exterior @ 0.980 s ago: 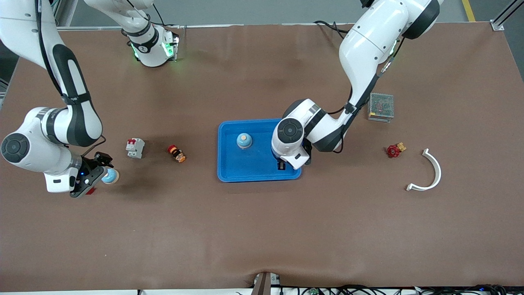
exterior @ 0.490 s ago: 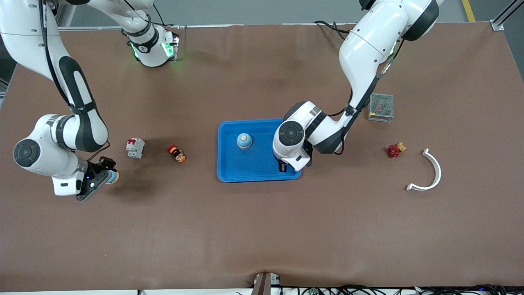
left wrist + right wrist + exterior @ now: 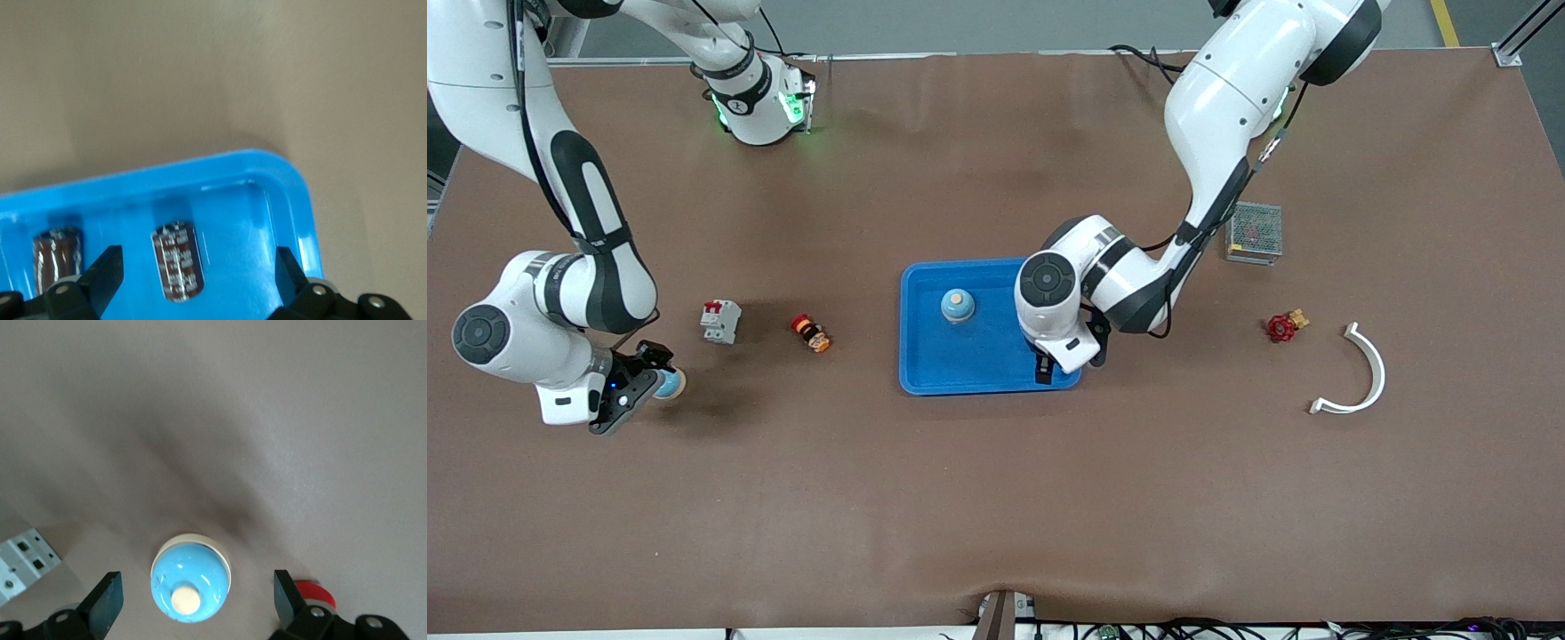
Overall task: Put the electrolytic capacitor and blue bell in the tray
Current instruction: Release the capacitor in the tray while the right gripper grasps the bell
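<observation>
The bright-blue tray (image 3: 925, 356) lies mid-table. One blue bell (image 3: 957, 306) with a pale button sits in it. My left gripper (image 3: 1042, 366) is open over the tray's corner nearest the front camera, at the left arm's end. In the left wrist view (image 3: 198, 267) a dark-brown electrolytic capacitor (image 3: 177, 262) lies free on the tray floor (image 3: 247, 227) between the fingers, and a second brown cylinder (image 3: 59, 257) shows beside it. My right gripper (image 3: 645, 387) is open at a second blue bell (image 3: 670, 383) on the table. That bell (image 3: 191, 579) sits between the fingers (image 3: 107, 599), untouched.
A white-and-red circuit breaker (image 3: 720, 321) and a red-orange button part (image 3: 811, 333) lie between the second bell and the tray. A metal mesh box (image 3: 1255, 231), a red valve (image 3: 1282, 327) and a white curved piece (image 3: 1360, 373) lie toward the left arm's end.
My right arm has shifted and its gripper now sits closer around the bell on the table. My left gripper has edged slightly toward the front camera over the tray corner.
</observation>
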Robot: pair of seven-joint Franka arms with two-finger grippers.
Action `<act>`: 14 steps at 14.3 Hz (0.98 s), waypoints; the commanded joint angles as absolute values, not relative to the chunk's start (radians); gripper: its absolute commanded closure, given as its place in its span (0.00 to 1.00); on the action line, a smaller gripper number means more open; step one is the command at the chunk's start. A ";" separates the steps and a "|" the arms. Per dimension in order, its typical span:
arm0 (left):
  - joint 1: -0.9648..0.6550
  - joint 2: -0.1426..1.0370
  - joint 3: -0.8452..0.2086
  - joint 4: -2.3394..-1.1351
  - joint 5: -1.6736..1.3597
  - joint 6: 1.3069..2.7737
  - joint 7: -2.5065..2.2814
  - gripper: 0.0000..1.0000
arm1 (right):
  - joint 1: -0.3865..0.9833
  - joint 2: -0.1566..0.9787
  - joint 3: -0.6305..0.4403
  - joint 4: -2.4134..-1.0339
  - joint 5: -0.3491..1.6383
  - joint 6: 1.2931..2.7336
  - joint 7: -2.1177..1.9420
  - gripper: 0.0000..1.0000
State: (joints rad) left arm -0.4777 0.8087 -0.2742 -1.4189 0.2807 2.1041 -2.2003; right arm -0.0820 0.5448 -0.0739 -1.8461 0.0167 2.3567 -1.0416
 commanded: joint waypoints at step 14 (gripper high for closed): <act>-0.253 0.488 -0.262 -1.427 0.296 1.797 -1.332 0.00 | -0.120 0.546 -0.051 -1.988 0.017 2.545 -1.091 0.00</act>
